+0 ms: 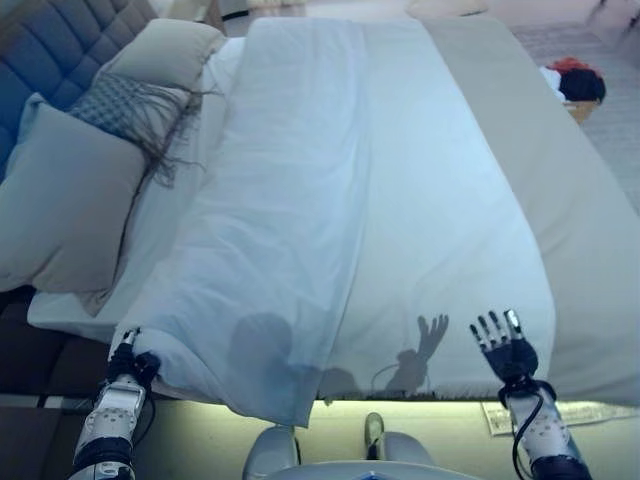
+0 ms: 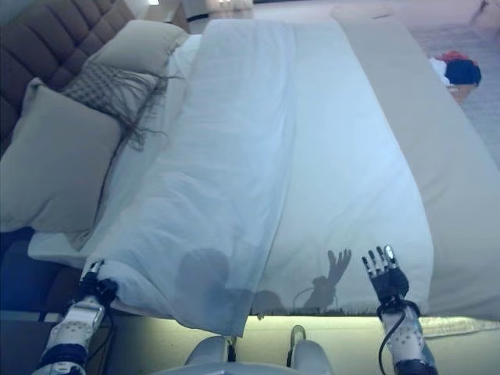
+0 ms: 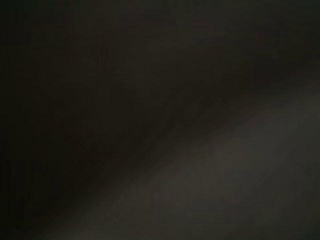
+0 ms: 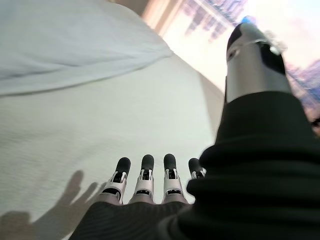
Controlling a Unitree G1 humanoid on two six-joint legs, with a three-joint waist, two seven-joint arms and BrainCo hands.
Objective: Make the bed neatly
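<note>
At the near edge of the bed [image 1: 590, 250], our right hand [image 1: 505, 345] hovers with fingers spread straight above the sheet [image 1: 480, 200], while our left hand [image 1: 128, 352] is at the duvet [image 1: 290, 220] corner; we cannot tell its grip. The soft white duvet, rumpled and folded lengthwise, runs away from us. Plump pillows [image 1: 60, 200] line the tufted headboard [image 1: 50, 50] to our left.

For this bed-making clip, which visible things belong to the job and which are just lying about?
Belong to the job:
white duvet, folded back and uneven
beige sheet
pillows
fringed cushion
left hand, at the duvet's corner, grip unclear
right hand, open above the sheet

Lying about:
basket of clothes on the floor
</note>
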